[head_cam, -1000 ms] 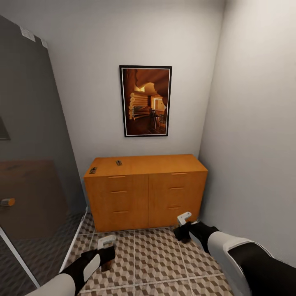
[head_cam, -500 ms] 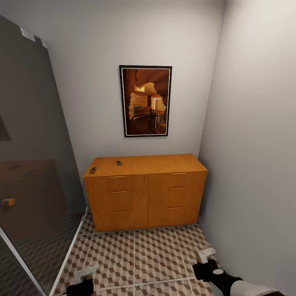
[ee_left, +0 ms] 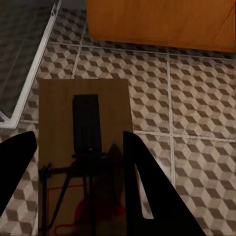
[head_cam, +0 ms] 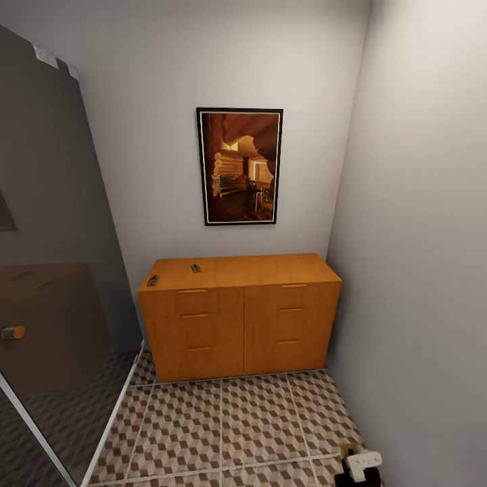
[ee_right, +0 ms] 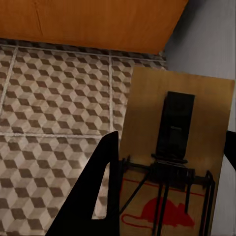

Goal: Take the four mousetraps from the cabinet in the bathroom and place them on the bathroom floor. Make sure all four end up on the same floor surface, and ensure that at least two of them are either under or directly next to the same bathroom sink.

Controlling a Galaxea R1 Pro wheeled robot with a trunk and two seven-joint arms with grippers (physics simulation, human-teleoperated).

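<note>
The bathroom floor (head_cam: 223,426) has big square tiles with a small cube pattern in brown, beige and grey. It spreads out from the near side to the far wall. On the left stands a tall dark glass panel (head_cam: 54,270).

The cabinet (head_cam: 240,314) is wide and orange-brown. It stands on the floor against the far wall. A framed picture (head_cam: 239,166) hangs on the wall above it.

Two mousetraps lie on top of the cabinet, at its left end. One mousetrap (head_cam: 153,280) is at the left corner. The other mousetrap (head_cam: 195,268) is a little to the right and farther back. They are tiny and dark.

The right claw (head_cam: 362,467) is at the near right, well above the floor by the wall. It grips a mousetrap (ee_right: 177,152) between its two fingers. This flat wooden board has a black bar and a red mouse drawing.

The left claw (ee_left: 73,172) hangs over the floor tiles near the cabinet. It grips another mousetrap (ee_left: 83,147) between its two black fingers (ee_left: 147,182).
</note>
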